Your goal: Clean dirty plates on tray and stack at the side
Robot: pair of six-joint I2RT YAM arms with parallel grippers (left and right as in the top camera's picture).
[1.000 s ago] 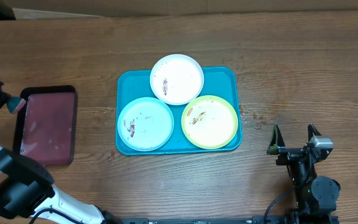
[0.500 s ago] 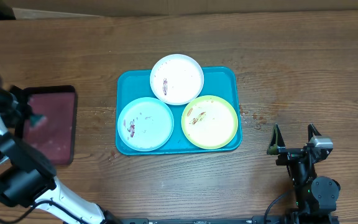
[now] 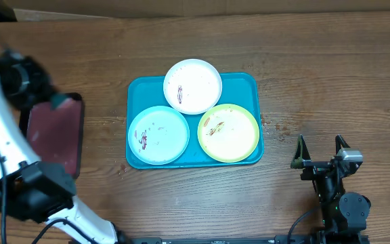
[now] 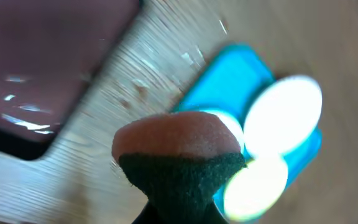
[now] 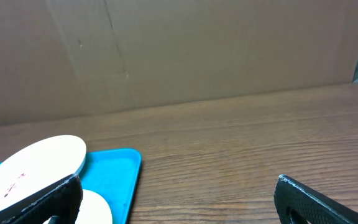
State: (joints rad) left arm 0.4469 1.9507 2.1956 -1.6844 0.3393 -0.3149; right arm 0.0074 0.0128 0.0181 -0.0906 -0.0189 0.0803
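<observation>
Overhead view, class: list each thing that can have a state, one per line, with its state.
turquoise tray, holds three plates
white plate, smeared, overlapping turquoise tray's far rim
light blue plate, smeared, unstacked
yellow-green plate, smeared, unstacked
left gripper, shut on sponge, over maroon tray corner
right gripper, open, empty

Your overhead camera looks straight down on the whole table (image 3: 330,61), turquoise tray (image 3: 144,91) at centre. Your left wrist view, close and blurred, faces 3 o'clock from the 9 o'clock edge. Your right wrist view sits low at 4 o'clock, facing 12. All three share that tray.
</observation>
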